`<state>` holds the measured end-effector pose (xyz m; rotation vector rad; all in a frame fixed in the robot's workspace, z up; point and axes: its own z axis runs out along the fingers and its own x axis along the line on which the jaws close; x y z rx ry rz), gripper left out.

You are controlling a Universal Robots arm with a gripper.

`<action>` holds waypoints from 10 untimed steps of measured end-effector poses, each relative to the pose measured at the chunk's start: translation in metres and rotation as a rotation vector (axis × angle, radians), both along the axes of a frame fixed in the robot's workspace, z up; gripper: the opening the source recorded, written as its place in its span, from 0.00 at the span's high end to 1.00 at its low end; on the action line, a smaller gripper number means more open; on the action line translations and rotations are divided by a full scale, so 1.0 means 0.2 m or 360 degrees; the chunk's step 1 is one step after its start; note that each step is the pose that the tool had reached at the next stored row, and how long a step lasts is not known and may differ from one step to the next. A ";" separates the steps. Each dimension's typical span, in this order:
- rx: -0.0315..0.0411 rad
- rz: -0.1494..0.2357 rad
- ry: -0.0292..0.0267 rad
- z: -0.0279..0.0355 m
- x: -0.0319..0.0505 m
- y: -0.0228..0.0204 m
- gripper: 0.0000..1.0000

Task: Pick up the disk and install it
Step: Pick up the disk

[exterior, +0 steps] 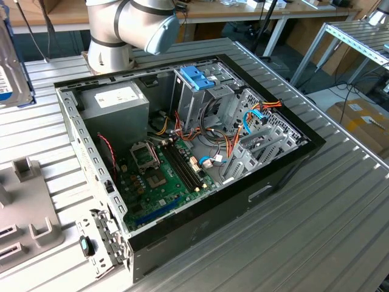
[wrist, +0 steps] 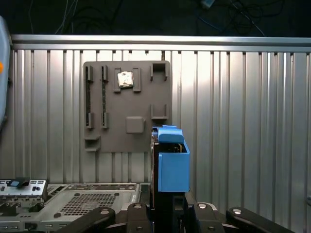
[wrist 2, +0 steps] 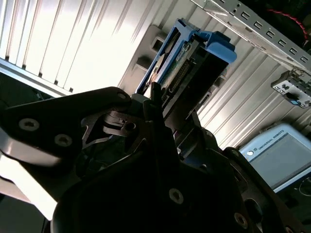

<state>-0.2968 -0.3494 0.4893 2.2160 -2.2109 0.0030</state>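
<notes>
The disk [wrist: 170, 160] stands on edge between my gripper's fingers, its light-blue carrier rail facing the first wrist view. In the second wrist view the disk [wrist 2: 187, 63] runs away from the gripper [wrist 2: 163, 104], with its connector edge and blue rail showing. My gripper [wrist: 167, 206] is shut on the disk's lower end and holds it clear above the ribbed table. At the exterior view's left edge, a slice of the disk [exterior: 11, 67] shows its silver body and white-and-blue label, raised above the table.
The open computer case [exterior: 91, 158] lies mid-table, with a blue bracket [exterior: 197, 77] on top of its metal drive cage. A grey fixture plate [wrist: 126, 107] with slots lies on the table beyond the disk. A pendant with a screen [wrist 2: 277, 153] rests nearby. The arm's base [exterior: 112, 42] stands behind the case.
</notes>
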 end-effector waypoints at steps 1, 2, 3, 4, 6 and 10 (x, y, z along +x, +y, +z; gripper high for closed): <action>0.0000 0.0000 -0.00001 0.000 0.018 0.000 0.65; 0.0000 0.0000 0.00000 0.000 0.043 0.001 0.65; 0.0000 0.0000 0.00001 0.000 0.059 0.001 0.65; 0.0000 0.0000 0.00001 0.000 0.081 0.002 0.65; 0.0000 0.0000 0.00000 0.000 0.156 0.005 0.65; 0.0000 0.0000 -0.00001 0.000 0.253 0.008 0.65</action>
